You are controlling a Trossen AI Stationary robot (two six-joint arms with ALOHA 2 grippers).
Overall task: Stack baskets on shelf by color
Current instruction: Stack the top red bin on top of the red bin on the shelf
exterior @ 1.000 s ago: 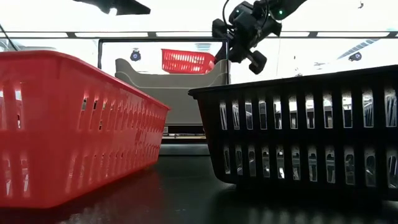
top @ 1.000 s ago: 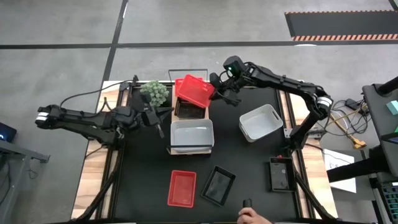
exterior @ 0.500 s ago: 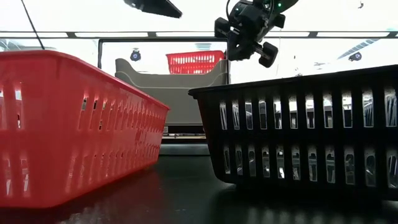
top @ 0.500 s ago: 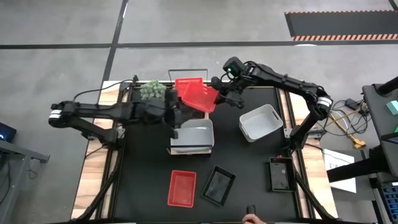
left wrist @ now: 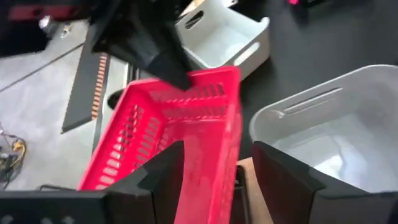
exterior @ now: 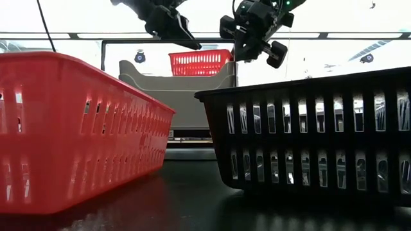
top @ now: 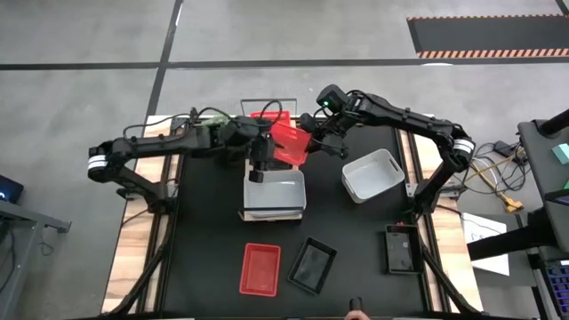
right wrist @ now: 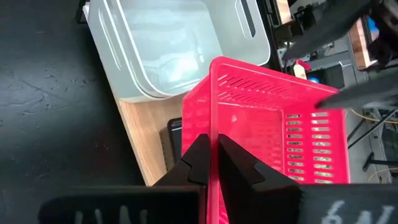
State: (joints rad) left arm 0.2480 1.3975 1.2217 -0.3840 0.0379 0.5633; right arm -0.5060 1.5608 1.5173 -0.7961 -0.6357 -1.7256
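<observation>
A red basket (top: 286, 142) hangs tilted over the far end of the wooden shelf (right wrist: 140, 124), with my right gripper (right wrist: 216, 155) shut on it. My left gripper (left wrist: 214, 168) has come in from the table's left and stands open at the basket's near side, one finger on either side of a long wall (left wrist: 214, 140). I cannot tell whether it touches. White baskets (top: 274, 191) sit stacked on the shelf. A black basket (right wrist: 174, 134) shows on the shelf under the red one. My right gripper pinches one wall of the red basket at its rim (right wrist: 213, 134) between the two fingers, at the end toward the table's right. The fingers come slanting down from the far right. The basket is lifted clear of the shelf and tilted.
On the black tabletop lie a white basket (top: 373, 173) at the right, and a red basket (top: 260, 268) and a black basket (top: 313, 264) near the front. Another black basket (top: 398, 249) sits at the right front. A green plant (top: 206, 133) shows beside the left arm.
My left arm has swung from the table's left toward the red basket and its gripper has opened. The red basket has tipped and shifted a little in the right gripper's hold, staying clear of the shelf.
</observation>
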